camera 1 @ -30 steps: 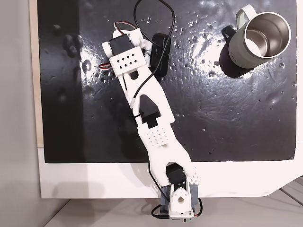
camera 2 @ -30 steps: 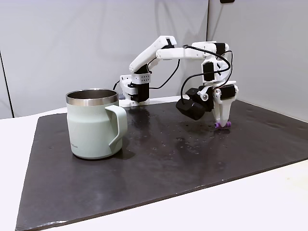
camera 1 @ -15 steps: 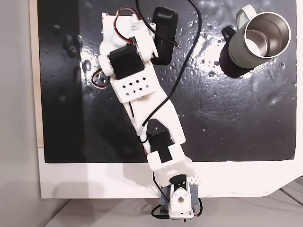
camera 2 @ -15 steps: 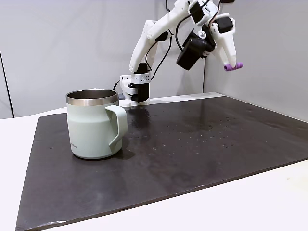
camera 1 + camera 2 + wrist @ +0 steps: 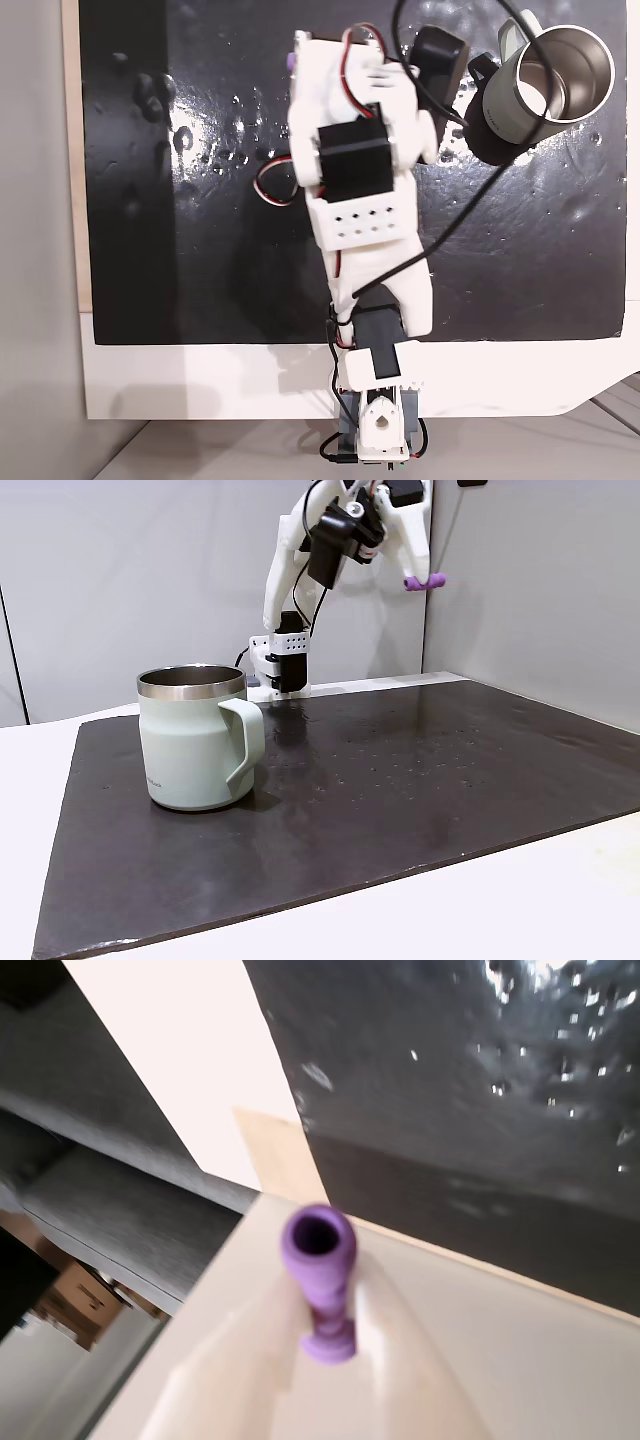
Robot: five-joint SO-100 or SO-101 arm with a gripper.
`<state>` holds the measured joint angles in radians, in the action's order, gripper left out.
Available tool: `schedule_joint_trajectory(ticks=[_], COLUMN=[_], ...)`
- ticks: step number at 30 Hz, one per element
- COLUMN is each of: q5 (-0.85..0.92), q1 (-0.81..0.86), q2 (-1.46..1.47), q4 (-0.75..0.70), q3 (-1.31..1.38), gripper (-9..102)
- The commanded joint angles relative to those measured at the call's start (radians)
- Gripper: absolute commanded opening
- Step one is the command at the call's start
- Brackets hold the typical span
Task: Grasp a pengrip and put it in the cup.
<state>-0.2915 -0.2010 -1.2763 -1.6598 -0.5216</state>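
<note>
The cup [image 5: 196, 737] serves as the landmark: a pale cream-green mug with a shiny steel rim, standing upright on the black mat [image 5: 420, 790] with its handle turned toward the arm's side in a fixed view from the side. In a fixed view from above the cup [image 5: 548, 80] sits at the mat's upper right corner, its steel interior showing nothing inside.

High above the mat and well apart from the cup, up and to the right of it in the side view, the gripper [image 5: 420, 578] is closed on the pengrip [image 5: 425, 581], a small purple tube that sticks out sideways past the white fingertips. In the wrist view the gripper [image 5: 322, 1305] has its two pale fingers pressed in on either side of the pengrip [image 5: 320, 1250], whose open end faces the camera.

From above, the white arm [image 5: 365, 190] rears up over the mat to the left of the cup, and a sliver of the pengrip [image 5: 290, 62] peeks out at the arm's upper left edge, far to the left of the cup. A black camera housing [image 5: 438, 58] on the wrist lies just left of the cup's handle in that view
</note>
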Motion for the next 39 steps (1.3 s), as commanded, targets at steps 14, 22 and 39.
schedule_joint_trajectory(ticks=[14, 22, 39], q5=[0.23, 0.301, 0.339], q1=[0.454, 0.611, 0.681], q2=[-0.15, -0.012, 0.17], q4=[-0.023, -0.011, 0.021], q3=[-0.032, 0.106, 0.328], gripper=[0, 0, 1])
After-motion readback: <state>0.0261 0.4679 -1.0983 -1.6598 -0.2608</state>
